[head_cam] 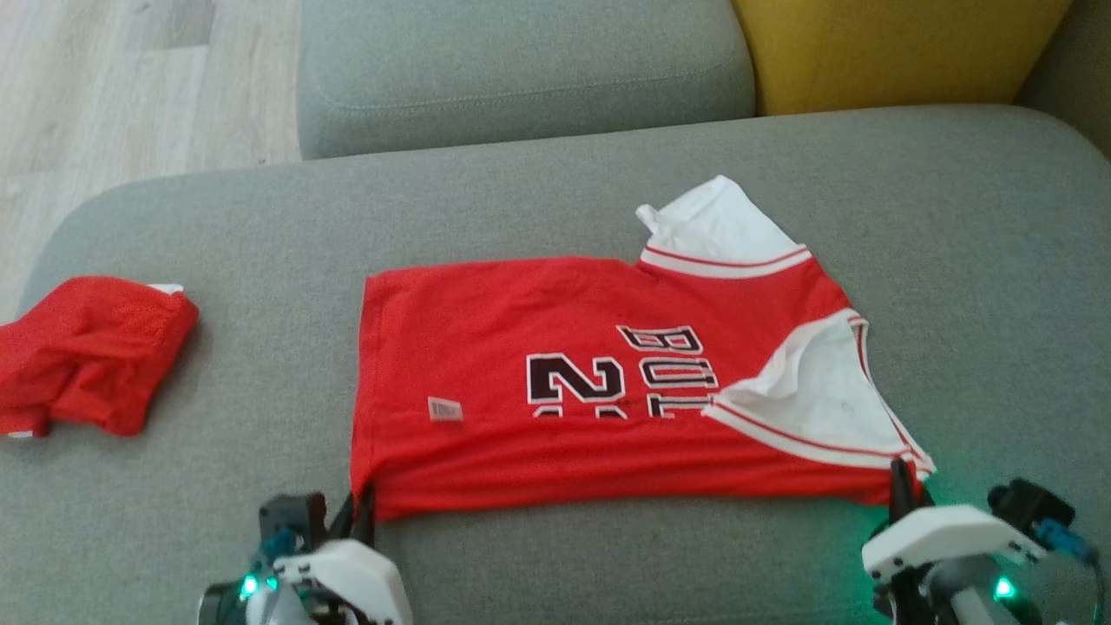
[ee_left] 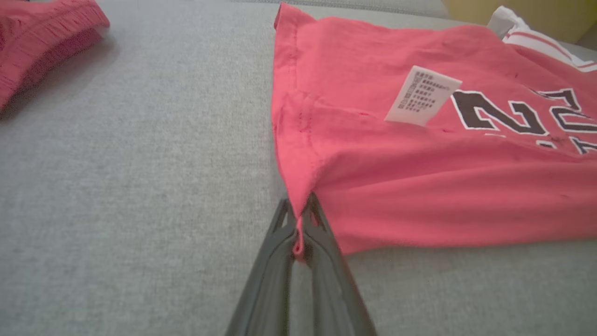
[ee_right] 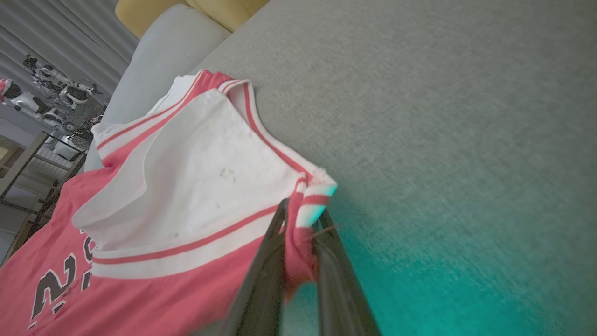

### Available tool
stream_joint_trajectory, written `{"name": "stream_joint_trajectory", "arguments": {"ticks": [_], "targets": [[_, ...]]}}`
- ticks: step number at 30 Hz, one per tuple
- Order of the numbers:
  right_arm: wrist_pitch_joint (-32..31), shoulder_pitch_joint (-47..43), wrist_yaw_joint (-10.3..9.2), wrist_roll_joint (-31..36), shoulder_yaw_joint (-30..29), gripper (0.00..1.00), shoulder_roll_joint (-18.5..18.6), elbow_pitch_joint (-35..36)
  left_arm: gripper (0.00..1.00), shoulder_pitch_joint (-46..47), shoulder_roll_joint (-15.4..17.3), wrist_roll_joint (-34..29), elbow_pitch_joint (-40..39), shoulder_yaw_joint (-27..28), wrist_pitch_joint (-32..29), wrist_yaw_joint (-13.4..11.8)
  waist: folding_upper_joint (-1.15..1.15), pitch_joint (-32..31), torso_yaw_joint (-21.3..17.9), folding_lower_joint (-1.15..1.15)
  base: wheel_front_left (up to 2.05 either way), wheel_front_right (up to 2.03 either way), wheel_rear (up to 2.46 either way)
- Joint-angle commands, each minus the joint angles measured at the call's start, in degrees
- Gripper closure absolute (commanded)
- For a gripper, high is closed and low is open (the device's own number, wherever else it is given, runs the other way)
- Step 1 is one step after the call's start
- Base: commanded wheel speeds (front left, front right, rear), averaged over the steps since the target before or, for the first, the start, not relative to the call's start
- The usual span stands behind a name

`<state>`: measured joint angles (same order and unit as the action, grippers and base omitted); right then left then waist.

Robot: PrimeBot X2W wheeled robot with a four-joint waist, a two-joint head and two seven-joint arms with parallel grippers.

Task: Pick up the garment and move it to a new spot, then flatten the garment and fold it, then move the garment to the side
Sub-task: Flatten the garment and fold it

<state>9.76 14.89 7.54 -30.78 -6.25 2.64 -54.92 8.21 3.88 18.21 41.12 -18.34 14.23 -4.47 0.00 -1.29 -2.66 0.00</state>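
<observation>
At 7 o'clock in the head view, the left end effector [head_cam: 363, 502] is clamped on the garment [head_cam: 564, 365], its jaws pressed together on a thin fold of red cloth at the hem corner nearest the robot. At 5 o'clock, the right end effector [head_cam: 903, 479] grips the same garment at the white, red-striped trim of the near shoulder corner, with a bunch of fabric caught between its jaws. Between the two, the garment's near edge runs from 9 to 3 o'clock. The garment, a red jersey with dark numerals and white sleeves, lies on the grey sofa seat [head_cam: 608, 564] with its near side folded over, hem toward 9 o'clock and sleeves toward 3 o'clock. A small white label [head_cam: 445, 409] sits on its red body near the hem. A second red cloth [head_cam: 87, 356] lies crumpled on the seat toward 9 o'clock, well apart from the garment. A yellow cushion [head_cam: 885, 52] stands at 1 o'clock, and wooden floor [head_cam: 130, 87] shows at 11 o'clock.
</observation>
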Motion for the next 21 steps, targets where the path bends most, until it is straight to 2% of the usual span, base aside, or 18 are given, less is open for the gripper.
{"name": "stream_joint_trajectory", "arguments": {"ticks": [1,14,15,16,17,18,21], "targets": [[1.14,-0.24,-0.05,-0.92,1.52,1.00,0.24,1.67,1.00,0.87,1.50,-0.29,-0.67,1.16,0.75,0.19,0.00,-0.46,-0.04,0.00,0.00,0.00,0.00],[0.29,-2.27,-0.05,-1.72,4.04,1.00,0.24,3.10,1.00,-3.84,1.97,1.11,-1.00,1.29,0.72,-0.32,0.00,-1.22,-1.15,0.00,0.00,0.00,0.00],[0.43,-2.23,-0.05,-1.38,3.84,0.65,0.24,3.54,1.00,-3.86,1.96,1.13,-1.15,1.26,0.72,-0.41,0.00,-1.18,-1.15,0.00,0.00,0.00,0.00],[0.43,-2.19,-0.05,-1.11,3.54,0.04,0.24,3.96,0.97,-3.83,1.92,1.19,-1.35,1.31,0.72,-0.53,0.00,-1.14,-1.14,0.00,0.00,0.00,0.00],[0.31,-2.14,-0.05,-1.02,2.92,0.00,0.24,4.26,0.80,-3.71,1.89,1.26,-1.56,1.40,0.73,-0.72,0.00,-1.12,-1.13,0.00,0.00,0.00,0.00],[-0.02,-2.03,-0.05,-0.83,2.62,0.00,0.24,4.71,0.00,-3.59,1.86,1.33,-1.81,1.52,0.73,-0.92,0.00,-1.09,-1.14,0.00,0.00,0.00,0.00],[-0.46,-1.59,-0.05,0.25,1.02,0.00,0.24,7.28,0.00,-3.34,1.85,1.67,-2.73,2.09,0.74,-1.45,0.00,-0.99,-1.30,0.00,0.00,0.00,0.00]]}}
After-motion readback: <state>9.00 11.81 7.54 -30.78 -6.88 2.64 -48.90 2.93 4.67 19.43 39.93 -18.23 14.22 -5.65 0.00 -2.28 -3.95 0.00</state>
